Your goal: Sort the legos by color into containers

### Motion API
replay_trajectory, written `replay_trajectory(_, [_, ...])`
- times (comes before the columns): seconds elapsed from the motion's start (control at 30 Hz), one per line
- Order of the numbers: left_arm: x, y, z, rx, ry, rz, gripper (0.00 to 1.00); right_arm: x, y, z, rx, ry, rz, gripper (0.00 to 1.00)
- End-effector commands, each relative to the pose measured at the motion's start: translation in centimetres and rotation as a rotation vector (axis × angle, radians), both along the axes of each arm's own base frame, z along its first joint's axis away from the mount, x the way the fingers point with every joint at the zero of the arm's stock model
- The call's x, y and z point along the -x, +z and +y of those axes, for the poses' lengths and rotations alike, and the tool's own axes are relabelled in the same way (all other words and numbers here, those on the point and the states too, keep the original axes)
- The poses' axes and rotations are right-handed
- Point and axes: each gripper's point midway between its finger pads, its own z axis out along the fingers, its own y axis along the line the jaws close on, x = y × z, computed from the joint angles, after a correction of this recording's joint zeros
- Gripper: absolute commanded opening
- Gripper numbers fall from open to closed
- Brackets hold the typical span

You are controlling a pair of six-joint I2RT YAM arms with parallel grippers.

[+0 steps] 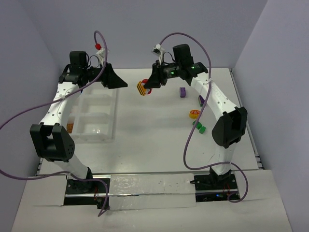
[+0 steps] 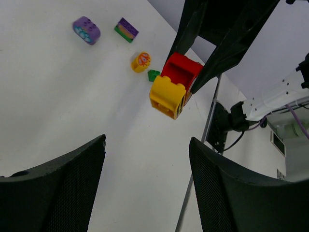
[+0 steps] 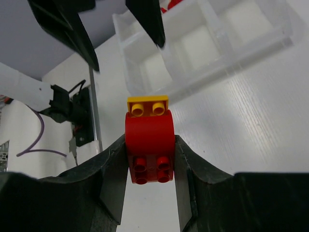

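While the red-and-yellow lego (image 3: 149, 137) is clamped aloft by the right gripper (image 1: 146, 87) near the surface's (image 1: 145, 128) far edge, splitting is judged pending.
Its yellow half must be taken by the open, empty left gripper (image 2: 147, 140).

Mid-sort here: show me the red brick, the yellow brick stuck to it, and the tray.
red brick (image 3: 149, 137), right wrist view, its curved front face.
yellow brick (image 2: 166, 94), left wrist view, its near face.
tray (image 1: 99, 114), top external view, its middle divider wall.

- a smooth white rectangular tabletop (image 1: 145, 135) lies flat across the middle
- plain pale lilac-grey walls (image 1: 43, 29) enclose it behind and at both sides
- a shiny silver strip (image 1: 149, 186) lines the near edge
- soft, even light
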Motion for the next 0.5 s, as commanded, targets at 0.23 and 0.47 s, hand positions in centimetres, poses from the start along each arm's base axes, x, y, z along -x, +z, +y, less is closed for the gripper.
replay_trajectory(0.23, [2.9, 2.0, -4.6, 0.046, -0.232, -0.117, 0.76, 1.3, 5.2, 3.6, -0.119, 0.101, -0.096, 0.00])
replay_trajectory(0.47, [3.9, 2.4, -5.5, 0.075, -0.300, -0.125, 0.65, 2.2, 5.5, 4.1, -0.136, 0.145, -0.080, 0.00])
